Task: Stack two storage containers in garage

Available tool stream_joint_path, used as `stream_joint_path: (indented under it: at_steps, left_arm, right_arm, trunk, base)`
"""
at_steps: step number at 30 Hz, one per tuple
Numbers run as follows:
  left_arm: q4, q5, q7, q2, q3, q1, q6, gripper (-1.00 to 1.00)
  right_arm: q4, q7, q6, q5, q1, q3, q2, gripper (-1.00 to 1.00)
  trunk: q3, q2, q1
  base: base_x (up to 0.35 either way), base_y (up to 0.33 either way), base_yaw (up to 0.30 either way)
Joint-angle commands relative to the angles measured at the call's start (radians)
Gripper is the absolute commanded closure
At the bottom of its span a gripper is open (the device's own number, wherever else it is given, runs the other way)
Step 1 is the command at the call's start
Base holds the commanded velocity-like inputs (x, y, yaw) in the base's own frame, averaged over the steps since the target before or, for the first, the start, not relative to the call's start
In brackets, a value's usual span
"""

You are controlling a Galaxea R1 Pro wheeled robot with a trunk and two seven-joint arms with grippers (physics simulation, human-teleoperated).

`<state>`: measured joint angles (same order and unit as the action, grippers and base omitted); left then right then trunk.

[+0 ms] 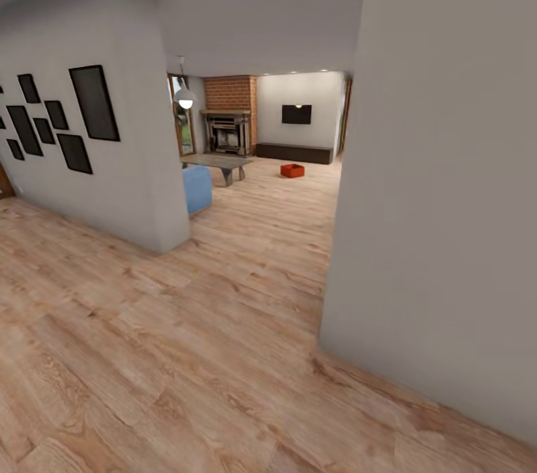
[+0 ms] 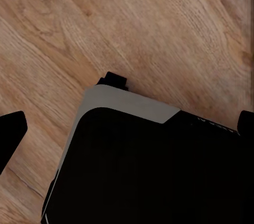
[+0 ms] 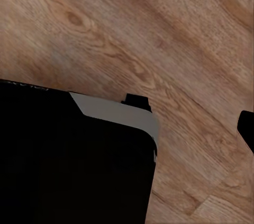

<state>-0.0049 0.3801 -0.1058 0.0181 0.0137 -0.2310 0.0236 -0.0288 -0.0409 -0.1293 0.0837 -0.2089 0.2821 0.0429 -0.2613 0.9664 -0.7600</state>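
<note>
Wood plank floor (image 1: pixel 224 354) toward living room, one red-orange container (image 1: pixel 292 171) far off; finger spread untellable.

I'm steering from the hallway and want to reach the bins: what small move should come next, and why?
Probably roll straight ahead through the opening between the walls. One red-orange storage container sits far off on the wood floor near the grey low table and brick fireplace, well beyond arm reach.

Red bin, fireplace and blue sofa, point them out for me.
Red bin (image 1: pixel 292 171): head view, its front wall.
Fireplace (image 1: pixel 228 131): head view, its dark firebox.
Blue sofa (image 1: pixel 197 188): head view, its visible end.
</note>
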Motion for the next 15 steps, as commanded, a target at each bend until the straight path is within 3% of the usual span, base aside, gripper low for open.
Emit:
stream_joint_path:
  at_steps: [1,15]
  left_arm:
    - [0.000,0.005,-0.003,0.000,0.002,-0.001,0.002,-1.00]
    - [0.000,0.005,-0.003,0.000,0.002,-0.001,0.002,-1.00]
  right_arm:
    - [-0.003,-0.002,-0.007,0.008,-0.001,0.008,-0.001,-1.00]
    - [-0.003,-0.006,-0.006,0.009,-0.001,0.008,-0.004,-1.00]
  trunk:
    - [-0.001,0.001,-0.001]
    - [-0.001,0.001,-0.001]
  base:
    - [0.322,0.000,0.156]
    - [0.322,0.000,0.287]
